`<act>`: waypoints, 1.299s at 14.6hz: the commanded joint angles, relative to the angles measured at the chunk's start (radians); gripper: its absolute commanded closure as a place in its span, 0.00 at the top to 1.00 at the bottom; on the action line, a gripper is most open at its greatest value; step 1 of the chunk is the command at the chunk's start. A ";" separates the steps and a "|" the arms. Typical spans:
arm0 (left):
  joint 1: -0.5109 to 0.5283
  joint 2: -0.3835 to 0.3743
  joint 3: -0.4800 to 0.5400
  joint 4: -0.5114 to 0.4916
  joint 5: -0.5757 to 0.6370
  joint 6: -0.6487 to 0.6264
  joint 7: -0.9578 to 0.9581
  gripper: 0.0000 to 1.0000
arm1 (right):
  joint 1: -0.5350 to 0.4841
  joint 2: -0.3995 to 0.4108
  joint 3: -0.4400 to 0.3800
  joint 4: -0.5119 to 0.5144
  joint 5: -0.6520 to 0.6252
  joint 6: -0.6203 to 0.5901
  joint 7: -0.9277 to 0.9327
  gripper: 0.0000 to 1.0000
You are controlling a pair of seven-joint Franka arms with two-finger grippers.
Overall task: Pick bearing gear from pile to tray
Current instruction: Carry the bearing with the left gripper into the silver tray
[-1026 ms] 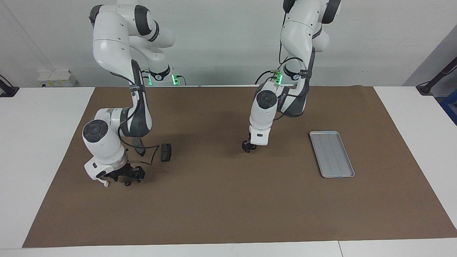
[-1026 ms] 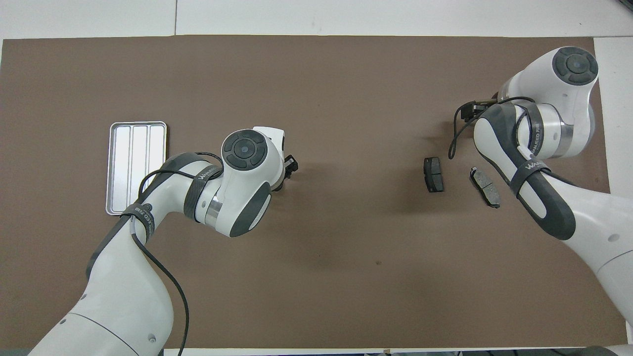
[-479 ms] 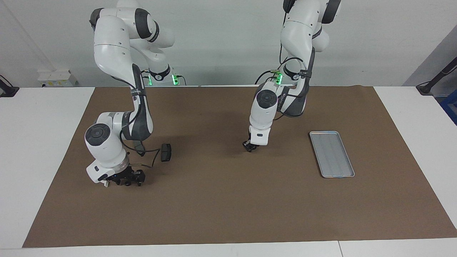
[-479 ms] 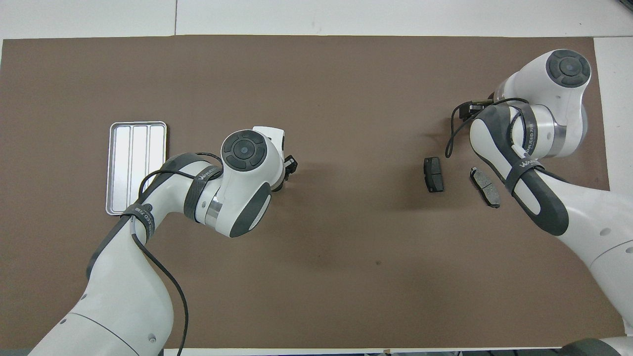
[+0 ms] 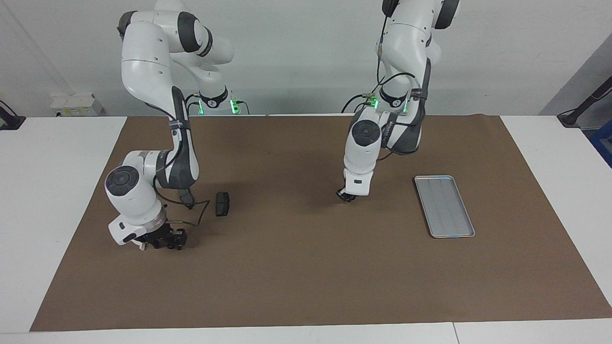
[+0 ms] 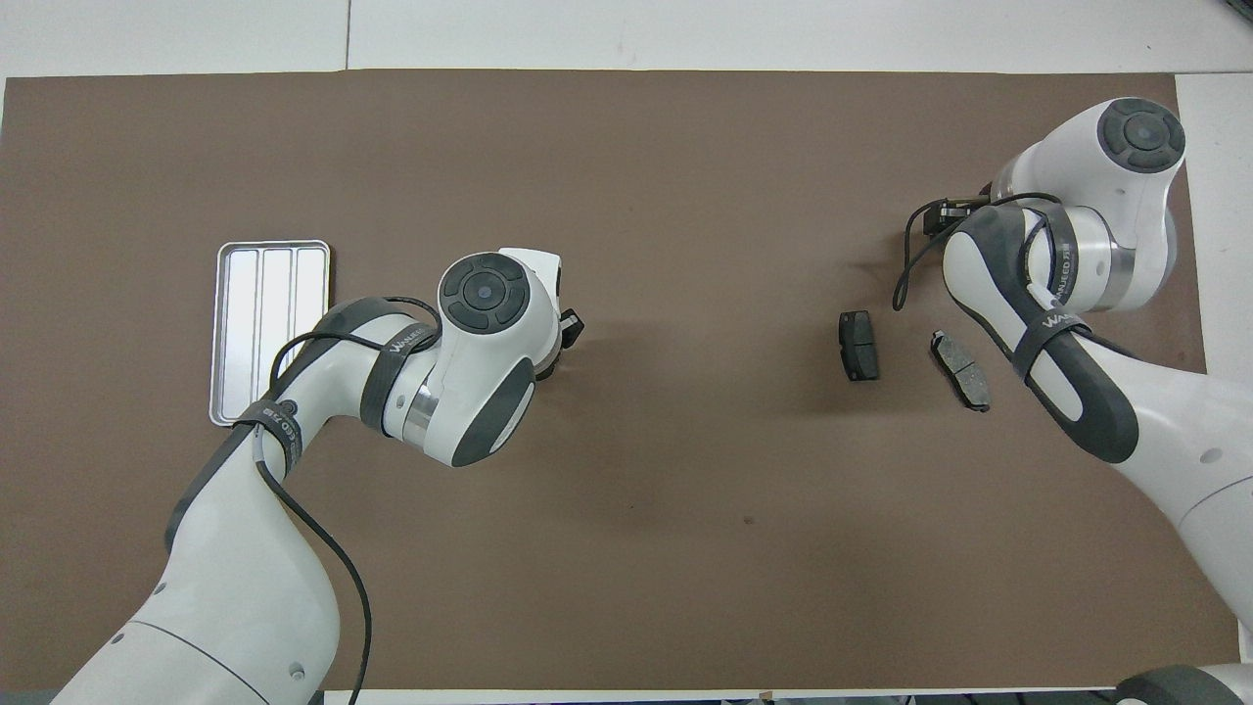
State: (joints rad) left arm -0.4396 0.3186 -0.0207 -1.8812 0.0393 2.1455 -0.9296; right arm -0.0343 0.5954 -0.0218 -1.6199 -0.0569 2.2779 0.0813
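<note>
The pile lies toward the right arm's end of the table. Two dark grey brake pads lie side by side, one (image 6: 858,345) also clear in the facing view (image 5: 222,204), the other (image 6: 960,369) close under the right arm. My right gripper (image 5: 165,239) is low at the mat, farther from the robots than the pads, and covers the tiny black pieces. A bit of the white half-ring (image 5: 139,246) peeks out beside it. The silver tray (image 5: 444,205) lies bare toward the left arm's end of the table (image 6: 272,328). My left gripper (image 5: 347,196) hangs just above the mat mid-table.
A brown mat (image 5: 306,277) covers the table, with white table margins around it. A black cable (image 5: 198,210) loops from the right wrist close to the nearer brake pad.
The right gripper has barely moved, staying low over the small parts. The left gripper has drifted slightly toward the tray.
</note>
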 commanded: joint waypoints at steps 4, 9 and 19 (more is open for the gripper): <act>0.303 -0.147 -0.008 -0.081 0.002 -0.104 0.639 0.00 | -0.016 0.020 0.013 0.018 0.025 -0.003 -0.017 0.62; 0.489 -0.144 -0.008 -0.110 -0.024 -0.053 1.003 0.00 | -0.016 0.020 0.014 0.012 0.028 -0.011 -0.015 0.31; 0.481 -0.136 -0.010 -0.242 -0.033 0.076 1.029 0.00 | 0.008 -0.026 0.020 0.121 0.023 -0.255 -0.012 0.00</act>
State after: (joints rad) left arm 0.0435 0.1951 -0.0376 -2.1033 0.0228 2.1919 0.0763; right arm -0.0312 0.5917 -0.0132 -1.5729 -0.0406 2.1601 0.0814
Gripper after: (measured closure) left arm 0.656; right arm 0.762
